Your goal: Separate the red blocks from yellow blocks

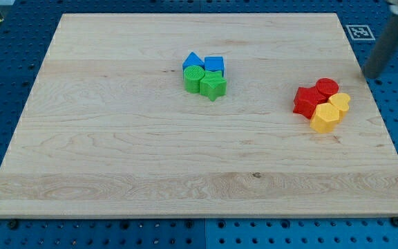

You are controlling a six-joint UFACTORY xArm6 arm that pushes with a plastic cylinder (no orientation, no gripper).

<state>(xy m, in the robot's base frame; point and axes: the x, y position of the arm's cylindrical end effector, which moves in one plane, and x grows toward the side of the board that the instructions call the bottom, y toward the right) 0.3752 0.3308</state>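
Note:
A red star block (308,102) and a red round block (327,88) sit at the board's right side, touching each other. Two yellow blocks touch them: a yellow hexagon (324,118) at the bottom and a smaller yellow block (340,103) just right of the star. All of these form one tight cluster. My tip (373,75) is off the board's right edge, up and to the right of the cluster, apart from every block.
A second cluster sits at the upper middle: a blue triangle-shaped block (193,61), a blue cube (214,64), a green round block (194,79) and a green star block (213,86). The wooden board (116,152) lies on a blue pegboard table.

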